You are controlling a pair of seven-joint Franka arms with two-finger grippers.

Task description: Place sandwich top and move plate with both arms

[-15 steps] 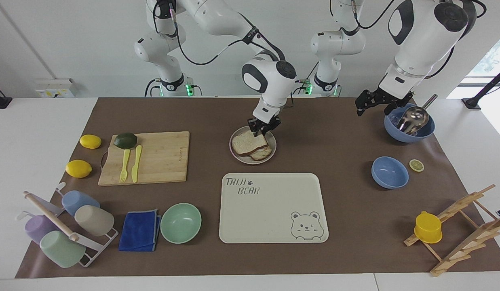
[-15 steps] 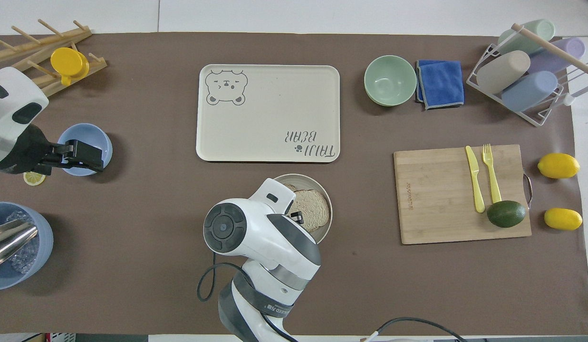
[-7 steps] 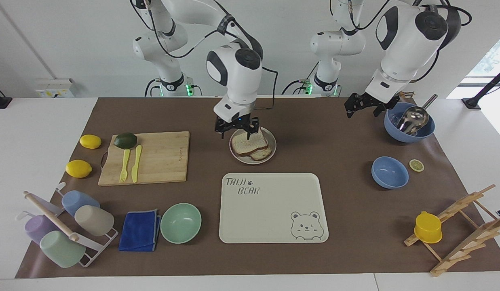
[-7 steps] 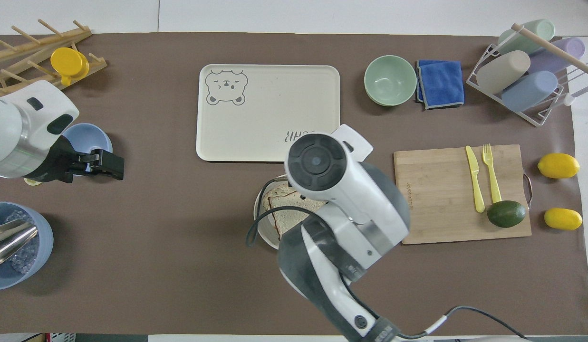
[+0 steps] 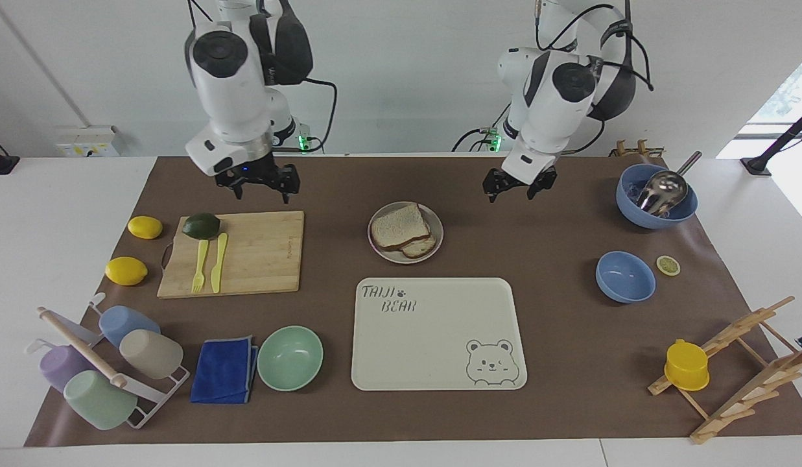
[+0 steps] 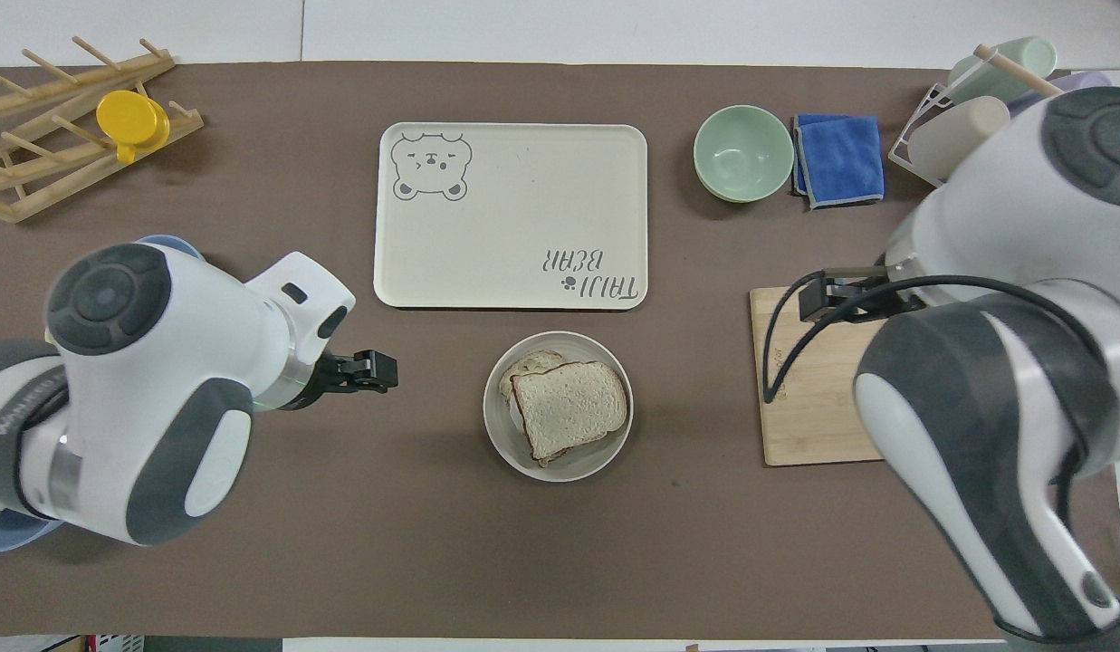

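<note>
Fingers (image 5: 492, 189) of both grippers spread apart, nothing held; bread top sits on the plate.

Our left gripper (image 5: 518, 187) hangs over bare mat beside the plate (image 5: 436, 243), toward the left arm's end of the table; our right gripper (image 5: 261, 184) is over the board, well apart. Bread top (image 5: 400, 226) lies askew on the lower slice, w/ no clear long axis. We judge placing done and plate move next: plate lies between both grippers, left one nearer. Tray (image 5: 439, 363) is farther from the robots than the plate.
</note>
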